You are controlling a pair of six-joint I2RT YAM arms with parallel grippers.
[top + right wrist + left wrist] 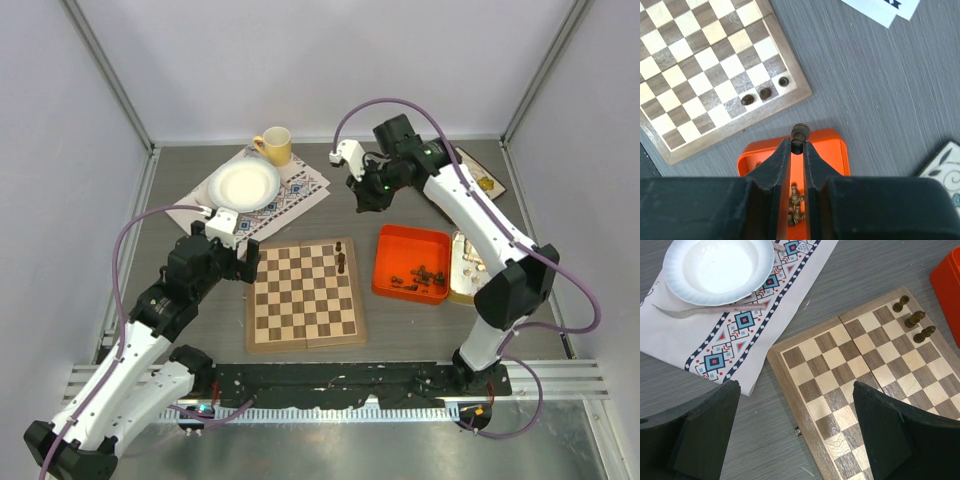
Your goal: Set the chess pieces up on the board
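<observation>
The wooden chessboard lies at the table's middle; it also shows in the left wrist view and the right wrist view. Three dark chess pieces stand on its far right edge squares, seen too in the left wrist view and the right wrist view. My right gripper is shut on a dark chess piece, held high above the orange tray; in the top view it is behind the tray. My left gripper is open and empty above the board's left edge.
The orange tray holds several more dark pieces. A tan tray with pale pieces sits right of it. A white plate on a patterned cloth, a knife and a yellow cup stand behind the board.
</observation>
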